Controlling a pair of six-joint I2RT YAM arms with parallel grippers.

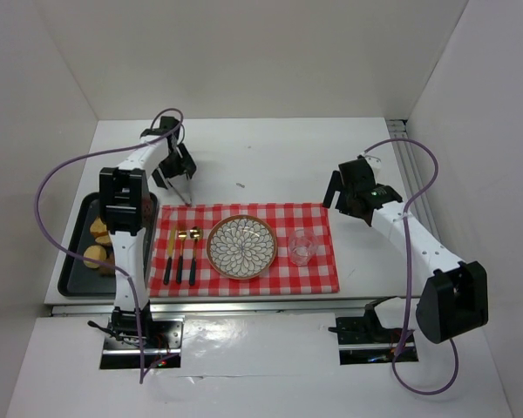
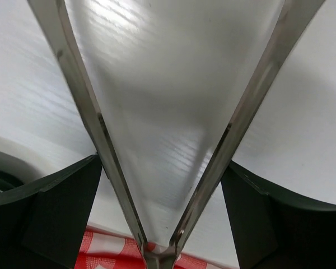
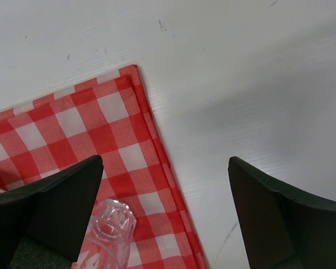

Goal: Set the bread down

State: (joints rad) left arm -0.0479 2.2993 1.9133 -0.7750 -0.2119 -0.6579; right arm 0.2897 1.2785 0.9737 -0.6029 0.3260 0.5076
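Several golden bread pieces (image 1: 97, 242) lie in a black tray (image 1: 72, 271) at the left edge of the table. My left gripper (image 1: 173, 168) (image 2: 161, 162) is open around metal tongs (image 1: 181, 193) (image 2: 224, 140), which are empty. They spread in a V, and their tip hangs over the white table at the far left corner of the red checked cloth (image 1: 314, 274). A patterned plate (image 1: 241, 246) sits in the middle of the cloth. My right gripper (image 1: 338, 197) (image 3: 165, 161) is open and empty over the cloth's far right corner (image 3: 131, 70).
A clear glass (image 1: 302, 247) (image 3: 109, 227) stands on the cloth right of the plate. Cutlery (image 1: 181, 252) lies left of the plate. White walls enclose the table on three sides. A small dark speck (image 1: 241, 185) lies on the table behind the cloth.
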